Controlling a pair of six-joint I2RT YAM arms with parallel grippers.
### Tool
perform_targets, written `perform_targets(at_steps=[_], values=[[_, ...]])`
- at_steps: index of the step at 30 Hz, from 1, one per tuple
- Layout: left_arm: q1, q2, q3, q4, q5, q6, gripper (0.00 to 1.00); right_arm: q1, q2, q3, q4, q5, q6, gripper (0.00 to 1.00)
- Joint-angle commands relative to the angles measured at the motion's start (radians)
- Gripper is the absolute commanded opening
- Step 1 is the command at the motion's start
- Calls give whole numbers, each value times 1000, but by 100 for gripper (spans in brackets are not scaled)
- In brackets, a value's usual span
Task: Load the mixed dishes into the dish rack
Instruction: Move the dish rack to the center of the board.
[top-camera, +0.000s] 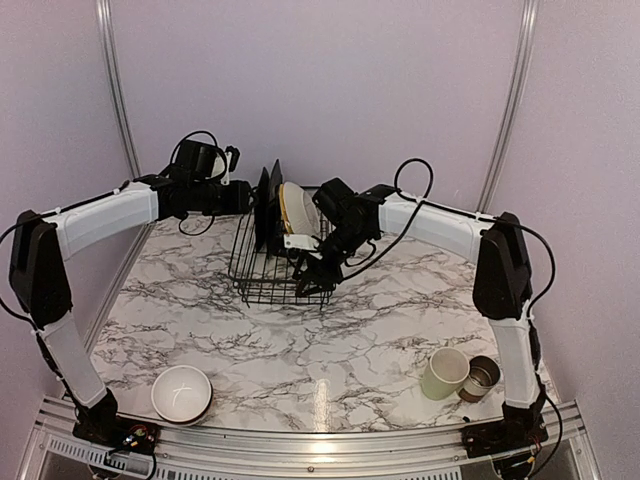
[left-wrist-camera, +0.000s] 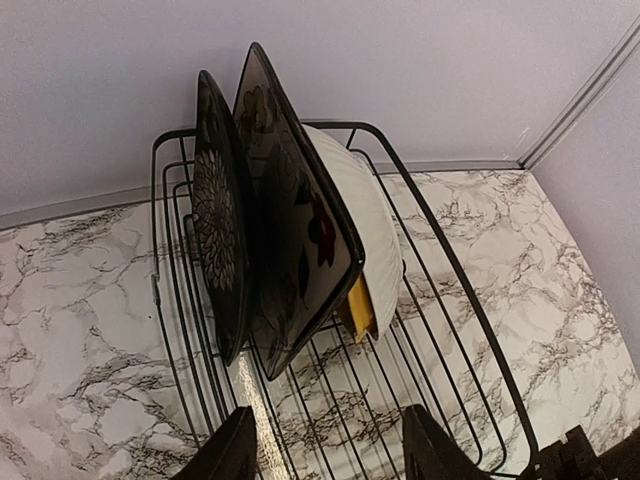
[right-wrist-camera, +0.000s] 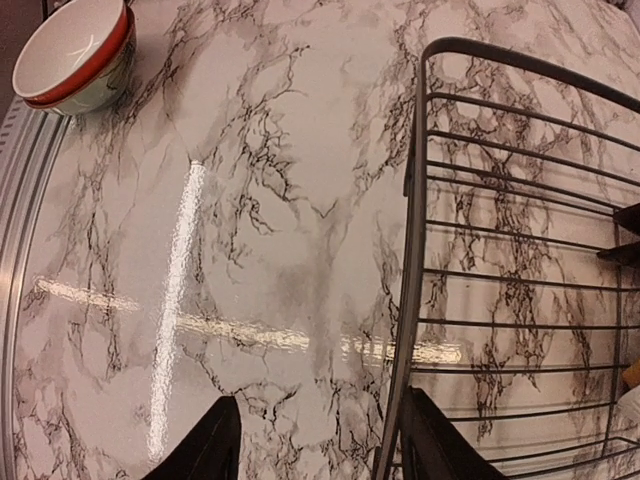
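Your right gripper (right-wrist-camera: 322, 445) sits at 6 o'clock, its two dark fingers (right-wrist-camera: 205, 448) spread apart with nothing clamped between them. The dish rack (right-wrist-camera: 415, 200) fills the frame from 1 to 5 o'clock. Its curved rim wire runs down into the gap, close beside the 5 o'clock finger; you cannot tell whether they touch. The white bowl (right-wrist-camera: 70, 45), with an orange-red band round its outside, stands upright at 11 o'clock, near the metal edge (right-wrist-camera: 18, 260) of the marble table (right-wrist-camera: 260, 180). A yellow sliver (right-wrist-camera: 631, 375) shows at 4 o'clock, inside the rack.
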Motion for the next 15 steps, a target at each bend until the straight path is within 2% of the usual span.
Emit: perform_targets(at_steps=[1, 9, 15], values=[[1, -24, -23, -26, 20, -3, 52, 37, 26, 21, -55, 3, 30, 52], [9, 69, 5, -2, 60, -12, 52, 48, 39, -9, -79, -1, 22, 42], [9, 59, -30, 30, 102, -5, 51, 57, -34, -27, -39, 6, 35, 43]])
